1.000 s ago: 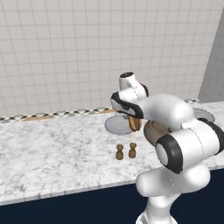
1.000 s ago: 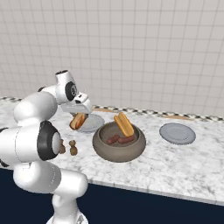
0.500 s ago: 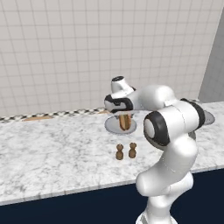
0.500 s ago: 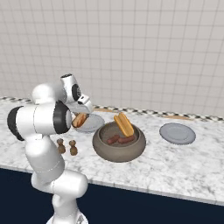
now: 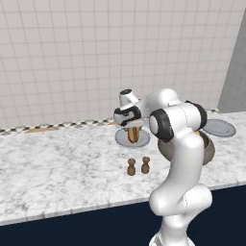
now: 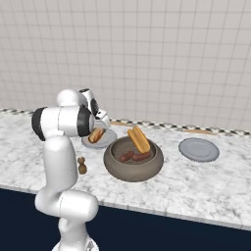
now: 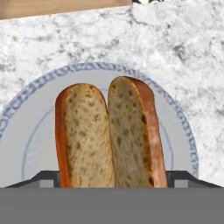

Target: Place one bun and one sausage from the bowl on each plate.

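The arm has swung in over the near plate [image 7: 183,131], gripper [image 5: 133,130] spread wide, holding nothing. A split bun [image 7: 109,135] lies on that plate; the bowl [image 6: 133,159] sits at its four o'clock, second plate [image 6: 198,149] beyond.

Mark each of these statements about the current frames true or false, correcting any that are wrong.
1. A bun lies on the near plate. True.
2. The far plate holds a sausage. False: it holds nothing.
3. The bowl still contains a bun and sausages. True.
4. The gripper is over the bowl. False: it is over the near plate.
5. Two small brown shakers stand on the counter. True.
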You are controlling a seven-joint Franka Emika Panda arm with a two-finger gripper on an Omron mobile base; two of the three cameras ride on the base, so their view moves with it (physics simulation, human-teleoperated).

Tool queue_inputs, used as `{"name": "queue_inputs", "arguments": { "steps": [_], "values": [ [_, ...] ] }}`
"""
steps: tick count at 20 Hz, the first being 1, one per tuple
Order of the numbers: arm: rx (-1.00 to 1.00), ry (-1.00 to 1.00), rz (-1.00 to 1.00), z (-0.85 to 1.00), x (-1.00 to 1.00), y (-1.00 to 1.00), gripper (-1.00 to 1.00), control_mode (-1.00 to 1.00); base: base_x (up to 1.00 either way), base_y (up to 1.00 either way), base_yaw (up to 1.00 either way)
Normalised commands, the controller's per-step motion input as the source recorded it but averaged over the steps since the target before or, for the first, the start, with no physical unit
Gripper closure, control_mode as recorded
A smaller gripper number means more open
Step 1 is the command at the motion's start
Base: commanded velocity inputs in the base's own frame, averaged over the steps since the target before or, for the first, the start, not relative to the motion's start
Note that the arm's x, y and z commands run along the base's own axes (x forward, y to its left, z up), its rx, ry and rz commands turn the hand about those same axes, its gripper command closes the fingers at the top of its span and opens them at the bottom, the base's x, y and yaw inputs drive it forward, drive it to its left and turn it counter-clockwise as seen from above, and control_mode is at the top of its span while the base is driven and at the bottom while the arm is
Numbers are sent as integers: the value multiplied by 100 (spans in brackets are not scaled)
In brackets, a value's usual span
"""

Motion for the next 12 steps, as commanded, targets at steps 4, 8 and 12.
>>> {"name": "queue_inputs", "arguments": {
  "steps": [4, 8, 12],
  "values": [
    [0, 0, 0, -2, 4, -34, -100, -100, 0, 0, 0],
    [4, -2, 0, 3, -1, -27, -100, -100, 0, 0, 0],
    [5, -13, -1, 28, -40, -34, -100, -100, 0, 0, 0]
  ]
}}
